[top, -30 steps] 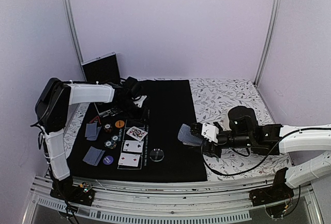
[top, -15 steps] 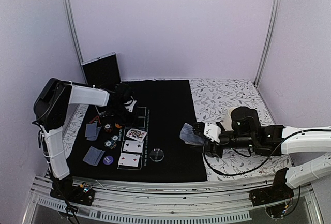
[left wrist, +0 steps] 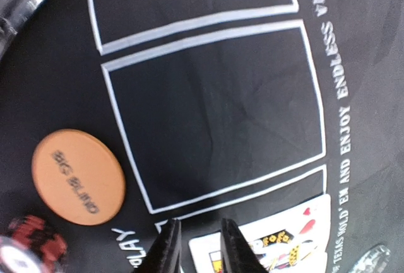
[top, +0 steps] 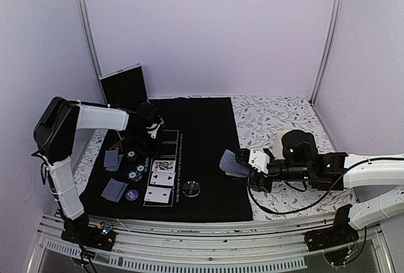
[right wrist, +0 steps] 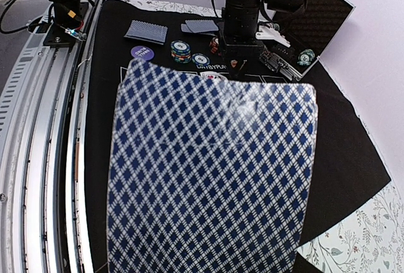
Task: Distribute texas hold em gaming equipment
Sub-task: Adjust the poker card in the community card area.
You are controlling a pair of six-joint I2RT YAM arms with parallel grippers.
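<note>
Black felt mat (top: 208, 153) covers the left part of the floral worktop (top: 278, 118). At its right edge the right gripper (top: 245, 167) has its fingers clamped on lattice-backed cards (right wrist: 211, 172), held off the mat; how many cannot be told. The left gripper (left wrist: 199, 251) hovers over the printed card boxes at the mat's far left, its fingers (left wrist: 165, 251) parted by a narrow gap with nothing between them. Three face-up cards (top: 161, 179) lie in a row near the front, with two face-down pairs (top: 113, 158) to their left. An orange disc (left wrist: 77, 176) sits just beside the boxes. A clear disc (top: 192, 189) lies right of the row, a purple disc (top: 131, 194) left of it, and striped chips (top: 137, 173) near the face-up cards.
</note>
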